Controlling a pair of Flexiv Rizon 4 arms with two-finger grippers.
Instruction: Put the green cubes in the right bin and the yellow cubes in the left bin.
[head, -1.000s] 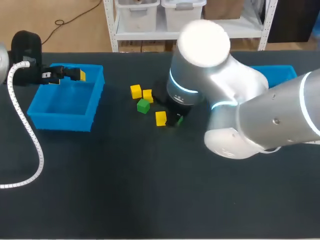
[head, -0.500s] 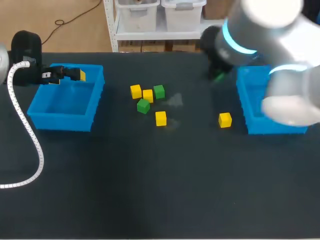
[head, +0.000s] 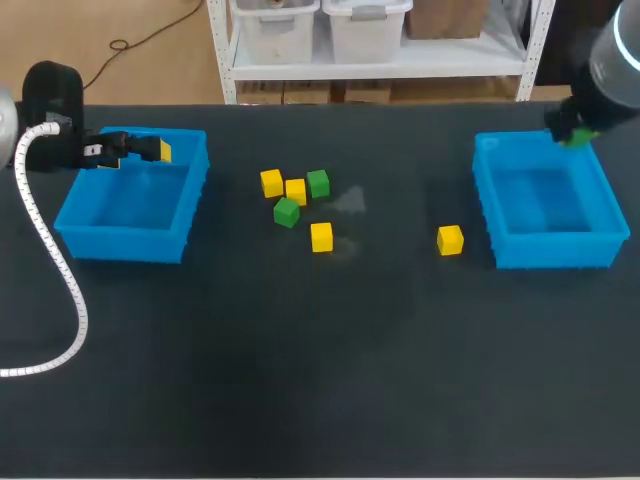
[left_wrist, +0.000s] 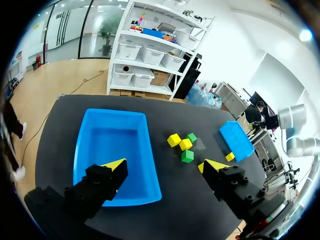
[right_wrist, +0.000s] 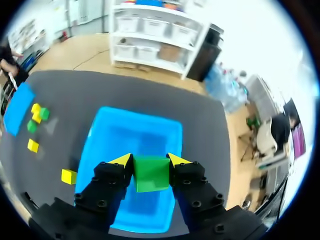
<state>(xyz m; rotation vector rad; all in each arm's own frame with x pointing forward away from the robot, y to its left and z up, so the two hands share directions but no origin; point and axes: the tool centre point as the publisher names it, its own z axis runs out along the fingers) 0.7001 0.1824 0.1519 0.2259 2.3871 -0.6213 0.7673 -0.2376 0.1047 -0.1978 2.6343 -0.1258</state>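
Note:
My right gripper (head: 576, 133) hangs over the far right corner of the right blue bin (head: 555, 250), shut on a green cube (right_wrist: 151, 172). In the right wrist view that bin (right_wrist: 135, 135) lies straight below the cube. My left gripper (head: 140, 150) is open and holds nothing above the far edge of the left blue bin (head: 125, 243), whose bare floor (left_wrist: 112, 145) shows under its fingers. At mid-table sit two green cubes (head: 318, 183) (head: 287, 212) and three yellow cubes (head: 271, 183) (head: 295, 191) (head: 321, 237). Another yellow cube (head: 450, 240) lies just left of the right bin.
A white corrugated cable (head: 60, 290) from my left arm trails across the table's left side. The cube cluster (left_wrist: 184, 146) is to the right of the left gripper and the left bin.
My right arm has swung from the cube cluster at mid-table over to the right bin, carrying the green cube. The left arm has stayed still.

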